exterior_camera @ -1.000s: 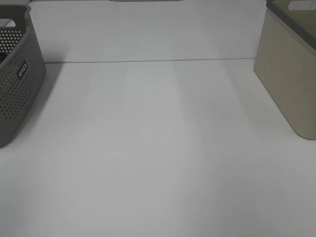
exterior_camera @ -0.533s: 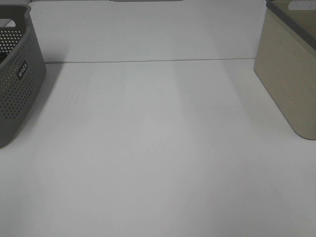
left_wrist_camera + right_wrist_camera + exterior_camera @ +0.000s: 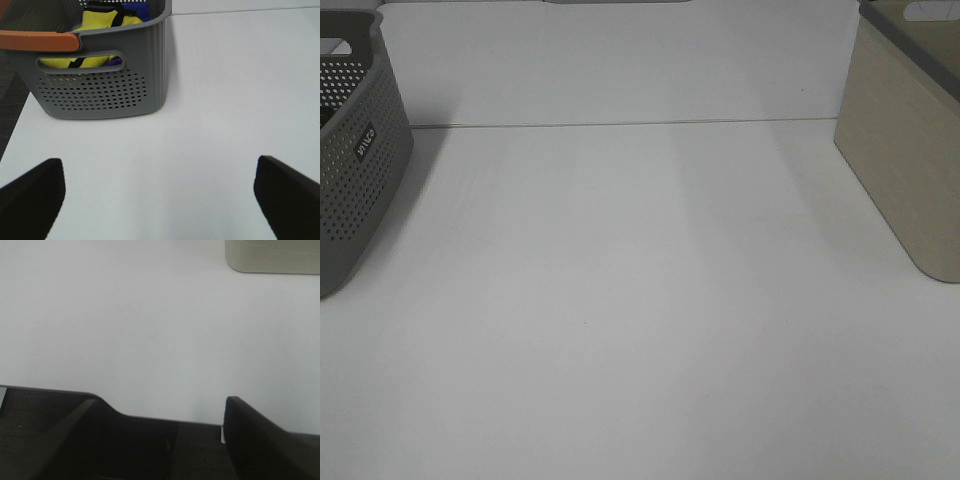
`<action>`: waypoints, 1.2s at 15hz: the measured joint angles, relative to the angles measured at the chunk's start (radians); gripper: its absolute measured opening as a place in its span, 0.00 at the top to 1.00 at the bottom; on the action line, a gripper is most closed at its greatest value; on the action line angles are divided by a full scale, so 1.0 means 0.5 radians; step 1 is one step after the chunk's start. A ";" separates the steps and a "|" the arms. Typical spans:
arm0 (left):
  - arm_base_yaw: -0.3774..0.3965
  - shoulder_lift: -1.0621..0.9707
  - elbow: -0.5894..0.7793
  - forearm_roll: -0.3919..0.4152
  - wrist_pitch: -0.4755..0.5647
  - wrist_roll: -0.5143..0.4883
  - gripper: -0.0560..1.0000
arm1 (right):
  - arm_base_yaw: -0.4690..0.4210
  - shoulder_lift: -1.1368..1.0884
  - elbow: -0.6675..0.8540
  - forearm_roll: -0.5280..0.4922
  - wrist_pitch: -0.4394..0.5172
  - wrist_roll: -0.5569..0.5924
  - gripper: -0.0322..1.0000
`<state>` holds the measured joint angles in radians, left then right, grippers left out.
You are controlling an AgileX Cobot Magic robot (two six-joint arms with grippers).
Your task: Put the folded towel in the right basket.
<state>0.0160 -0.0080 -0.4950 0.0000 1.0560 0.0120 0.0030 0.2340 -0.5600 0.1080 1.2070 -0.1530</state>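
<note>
A smooth white table fills the high view, with neither arm in sight there. At its right edge stands the right basket, a beige, solid-walled tub with a grey rim, cut off by the frame so its inside is hidden. On the far left sits the grey basket, perforated plastic with a slot handle, also cropped. The left gripper has its jaws spread wide over bare tabletop; only the two dark finger tips show, and the grey basket lies ahead of them, well apart. Inside it is a crumpled yellow cloth, with something blue and black beside it; whether this is the folded towel I cannot tell. The right gripper is likewise wide open above the table's near edge, the beige tub far ahead.
</note>
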 joint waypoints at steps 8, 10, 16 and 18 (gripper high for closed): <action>0.000 0.000 0.000 0.000 0.000 0.000 0.02 | 0.036 -0.478 0.108 -0.066 -0.250 0.018 0.33; 0.000 0.000 0.000 0.000 0.000 0.000 0.02 | 0.036 -0.480 0.108 -0.066 -0.264 0.018 0.33; 0.000 0.000 0.000 0.000 0.000 0.000 0.02 | 0.036 -0.480 0.110 -0.066 -0.268 0.018 0.33; 0.000 0.000 0.000 0.000 0.000 0.000 0.02 | 0.036 -0.480 0.110 -0.066 -0.268 0.018 0.33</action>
<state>0.0160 -0.0080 -0.4950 0.0000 1.0560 0.0120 0.0210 -0.0060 -0.5050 0.0750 1.0730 -0.1440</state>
